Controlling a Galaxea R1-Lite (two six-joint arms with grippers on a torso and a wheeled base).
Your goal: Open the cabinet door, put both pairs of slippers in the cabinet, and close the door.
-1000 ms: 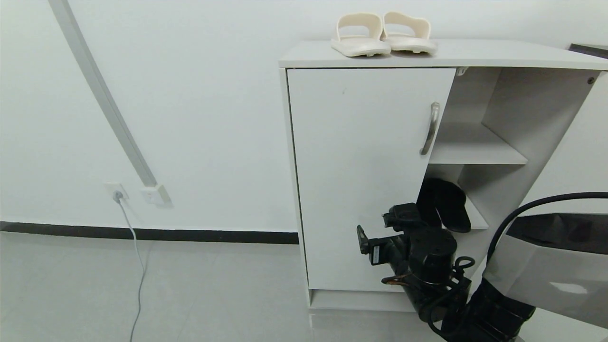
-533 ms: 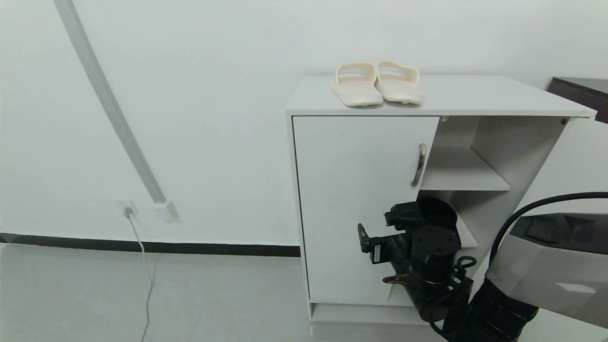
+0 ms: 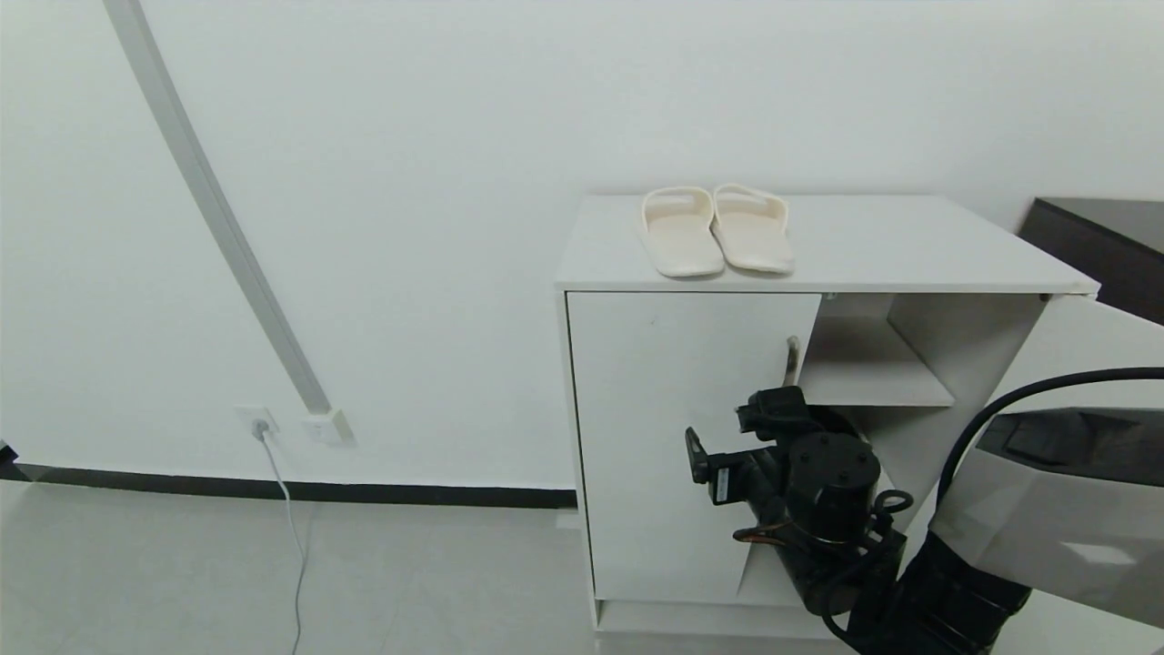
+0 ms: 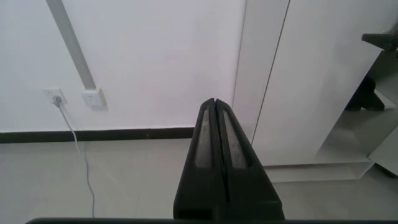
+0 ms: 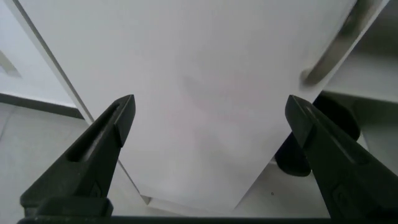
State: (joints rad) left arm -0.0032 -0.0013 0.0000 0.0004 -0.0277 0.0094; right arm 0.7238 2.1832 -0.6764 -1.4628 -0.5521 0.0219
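A pair of cream slippers (image 3: 714, 230) lies side by side on top of the white cabinet (image 3: 909, 246). Its left door (image 3: 673, 437) with the metal handle (image 3: 791, 359) is closed. The right door (image 3: 1091, 341) stands swung open, baring a shelf (image 3: 864, 373). Black slippers (image 5: 326, 134) sit low inside the open half, past the door's handle (image 5: 336, 46). My right gripper (image 5: 211, 124) is open, facing the closed door at close range, with nothing between its fingers. My right arm (image 3: 818, 491) hangs before the lower compartment. My left gripper (image 4: 214, 106) is shut and empty, left of the cabinet (image 4: 311, 81) above the floor.
A wall socket with a white cable (image 3: 259, 423) and a second box (image 3: 327, 426) sit low on the wall at left. A grey conduit (image 3: 209, 200) slants up from them. Dark furniture (image 3: 1100, 246) stands right of the cabinet. Grey floor (image 3: 273, 573) spreads out to the left.
The whole head picture has shifted: the camera now looks from higher, so the cabinet top and cream slippers sit lower in it. The things themselves have not moved.
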